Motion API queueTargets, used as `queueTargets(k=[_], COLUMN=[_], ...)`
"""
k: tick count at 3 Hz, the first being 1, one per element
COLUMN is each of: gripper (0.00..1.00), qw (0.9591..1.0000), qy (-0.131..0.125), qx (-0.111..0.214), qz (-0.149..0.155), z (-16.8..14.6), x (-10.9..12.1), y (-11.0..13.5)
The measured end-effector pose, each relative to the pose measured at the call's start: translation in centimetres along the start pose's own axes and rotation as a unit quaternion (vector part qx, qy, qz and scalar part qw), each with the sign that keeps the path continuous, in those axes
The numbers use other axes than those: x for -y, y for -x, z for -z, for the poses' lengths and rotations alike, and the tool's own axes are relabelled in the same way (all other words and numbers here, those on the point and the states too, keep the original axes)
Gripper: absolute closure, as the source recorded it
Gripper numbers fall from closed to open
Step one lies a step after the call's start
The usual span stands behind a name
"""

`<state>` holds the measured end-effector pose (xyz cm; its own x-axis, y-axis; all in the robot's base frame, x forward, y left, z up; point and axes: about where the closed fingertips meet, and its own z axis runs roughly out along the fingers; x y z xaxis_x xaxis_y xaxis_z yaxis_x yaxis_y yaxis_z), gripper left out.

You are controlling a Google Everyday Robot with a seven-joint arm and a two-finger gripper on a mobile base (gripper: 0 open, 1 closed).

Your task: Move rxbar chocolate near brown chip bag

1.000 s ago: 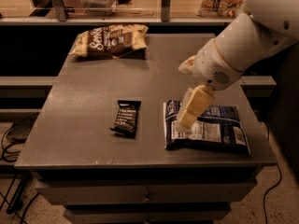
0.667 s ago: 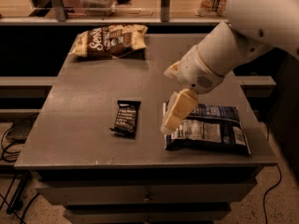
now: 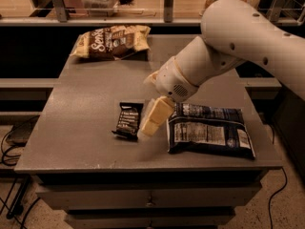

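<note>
The rxbar chocolate is a small flat black wrapper with white text, lying on the grey table near its middle front. The brown chip bag lies at the table's far left corner. My gripper hangs from the white arm and is low over the table, just to the right of the bar, between it and a dark blue bag.
A dark blue bag with a white label lies at the front right of the table, right of the gripper. A shelf with glass and boxes runs behind the table. Cables lie on the floor at the left.
The arm has swung left and lowered. The gripper moved from above the blue bag's left edge to just beside the rxbar. The bar and both bags have not moved.
</note>
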<state>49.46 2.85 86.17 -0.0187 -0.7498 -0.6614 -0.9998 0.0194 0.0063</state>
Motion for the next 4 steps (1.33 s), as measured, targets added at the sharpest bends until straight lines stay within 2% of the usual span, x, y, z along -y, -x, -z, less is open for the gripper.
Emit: queueTargets(k=[1,2,4], gripper=[0.0,0.0,0.41], qw=[0.9998,0.9993,0.9986], qy=[0.008,0.016,0.0], qx=[0.02,0.031,0.041], qz=[-0.002,-0.012,-0.034], z=[-2.0,-4.0,-4.7], x=[-0.6,-1.3,-1.4], y=[1.1,0.9,0.1])
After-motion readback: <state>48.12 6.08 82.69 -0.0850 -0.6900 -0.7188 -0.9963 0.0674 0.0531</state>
